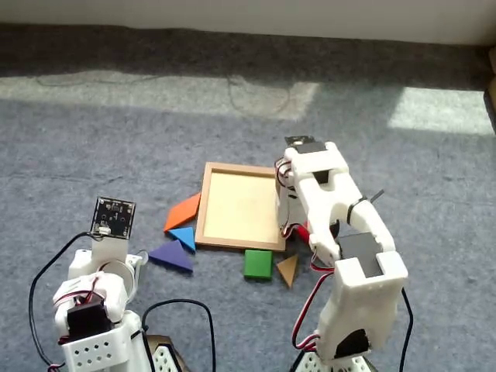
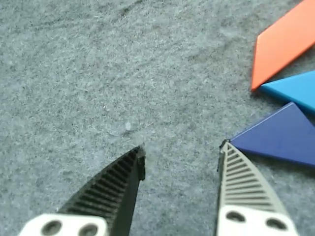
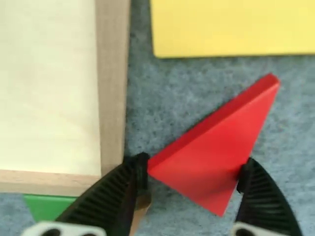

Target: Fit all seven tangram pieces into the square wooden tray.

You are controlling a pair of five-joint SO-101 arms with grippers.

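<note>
Beside the tray (image 3: 112,73), the right hand (image 3: 194,164) (left hand (image 2: 182,147) wide) is closing on the red triangle (image 3: 221,132).

My high camera stands off my arms, above and behind my bases. It faces down and forward over the carpet (image 1: 116,132) from far enough back to hold both arms and the whole square wooden tray (image 1: 201,209).

My left wrist camera rides just behind my left gripper (image 2: 181,150) and looks down past its tips from close over the carpet. Ahead of it, toward one side, lie the orange parallelogram (image 2: 285,46), blue triangle (image 2: 295,88) and dark blue triangle (image 2: 283,135), which the high view shares.

My right wrist camera looks down over my right gripper (image 3: 194,169) from closer still. The red triangle (image 3: 216,147) between its open fingers, the tray's corner and the green square (image 3: 47,206) are shared with the high view.
</note>
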